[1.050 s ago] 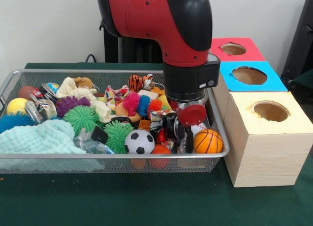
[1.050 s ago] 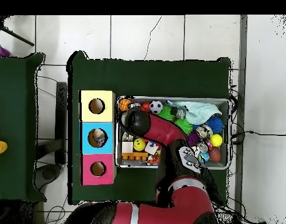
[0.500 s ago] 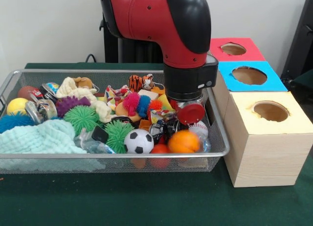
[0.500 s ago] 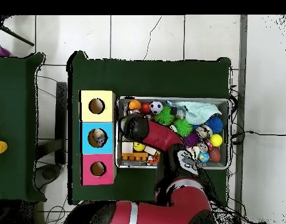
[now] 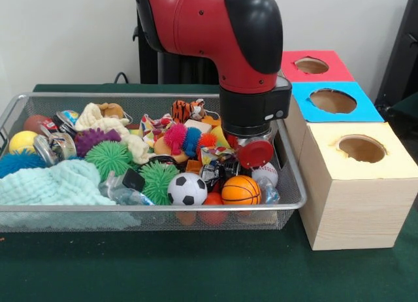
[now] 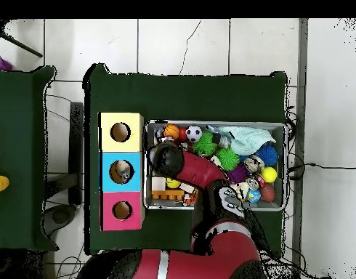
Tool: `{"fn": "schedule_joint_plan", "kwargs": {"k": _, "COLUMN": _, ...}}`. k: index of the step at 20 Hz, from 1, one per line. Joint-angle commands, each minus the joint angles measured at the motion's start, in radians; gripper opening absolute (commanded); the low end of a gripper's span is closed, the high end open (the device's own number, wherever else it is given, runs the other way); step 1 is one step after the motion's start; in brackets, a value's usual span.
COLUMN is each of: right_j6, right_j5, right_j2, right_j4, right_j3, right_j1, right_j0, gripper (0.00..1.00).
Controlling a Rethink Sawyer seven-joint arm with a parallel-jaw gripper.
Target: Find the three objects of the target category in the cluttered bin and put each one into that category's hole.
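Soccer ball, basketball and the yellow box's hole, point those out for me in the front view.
soccer ball [image 5: 187,189]: front view, middle of its front face.
basketball [image 5: 241,191]: front view, centre of the orange surface.
yellow box's hole [image 5: 361,148]: front view, inside the round opening.

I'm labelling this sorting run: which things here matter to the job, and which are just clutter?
Job: wire bin; yellow box, blue box and red box; probably, if balls are the category, basketball, soccer ball, baseball.
Clutter: green cloth, tiger toy, green spiky ball.
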State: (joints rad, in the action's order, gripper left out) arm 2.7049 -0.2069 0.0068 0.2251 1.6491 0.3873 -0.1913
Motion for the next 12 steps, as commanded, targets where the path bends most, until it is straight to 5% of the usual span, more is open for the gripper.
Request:
{"fn": "schedule_joint_plan", "kwargs": {"k": 1, "right_j6": 0.122, "right_j5": -0.101, "right_j2": -0.006, "right_j4": 0.031, "right_j3": 0.095, "right_j1": -0.025, "right_j0": 0.031, "gripper": 0.00}}
{"fn": "schedule_joint_plan", "kwargs": {"k": 12, "right_j6": 0.121, "right_j5": -0.153, "right_j2": 0.047, "right_j4": 0.059, "right_j3": 0.106, "right_j1": 0.017, "right_j0": 0.003, "gripper": 0.00}}
